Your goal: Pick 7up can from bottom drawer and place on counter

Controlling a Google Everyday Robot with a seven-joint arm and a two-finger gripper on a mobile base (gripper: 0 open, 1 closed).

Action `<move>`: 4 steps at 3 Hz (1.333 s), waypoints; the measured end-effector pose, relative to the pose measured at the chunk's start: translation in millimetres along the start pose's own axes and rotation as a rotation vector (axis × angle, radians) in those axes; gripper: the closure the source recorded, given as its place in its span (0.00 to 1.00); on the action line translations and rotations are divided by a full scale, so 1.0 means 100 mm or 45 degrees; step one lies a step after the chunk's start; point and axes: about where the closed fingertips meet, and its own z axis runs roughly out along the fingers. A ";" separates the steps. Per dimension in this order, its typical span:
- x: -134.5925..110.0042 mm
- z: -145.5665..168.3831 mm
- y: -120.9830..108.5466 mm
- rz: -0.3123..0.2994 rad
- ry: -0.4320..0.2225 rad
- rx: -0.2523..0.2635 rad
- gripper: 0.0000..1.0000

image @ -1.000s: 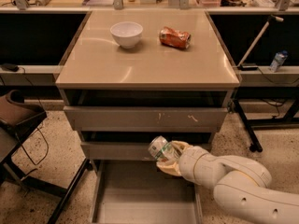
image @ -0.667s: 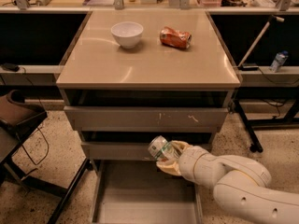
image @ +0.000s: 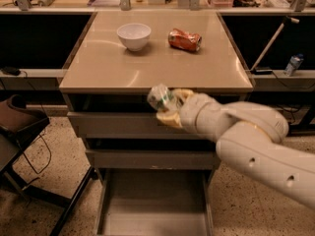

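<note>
Camera view: I'm reading this as the transfer step, with the gripper (image: 166, 106) at centre frame clamping the 7up can (image: 158, 97) level with the counter (image: 98, 68) front edge and well above the open bottom drawer (image: 152, 200). Next I'm needing lift over the rim, then a set-down short of the bowl (image: 134, 35) and orange can (image: 184, 39). I'm not making out the can's label. Frame bottom is cutting off the drawer front.

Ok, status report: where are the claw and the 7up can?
Claw shut on 7up can, level with the counter front edge, not yet over it. Bottom drawer open below. White bowl and orange can farther back, likely no obstacle.
</note>
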 end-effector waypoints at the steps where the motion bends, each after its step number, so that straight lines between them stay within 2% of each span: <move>1: -0.20 -0.01 -0.14 -0.011 -0.032 0.030 1.00; 2: -0.19 -0.01 -0.13 -0.011 -0.029 0.027 1.00; 3: -0.19 0.09 -0.29 -0.029 -0.020 0.043 1.00; 4: -0.26 0.35 -0.79 -0.087 -0.013 0.100 1.00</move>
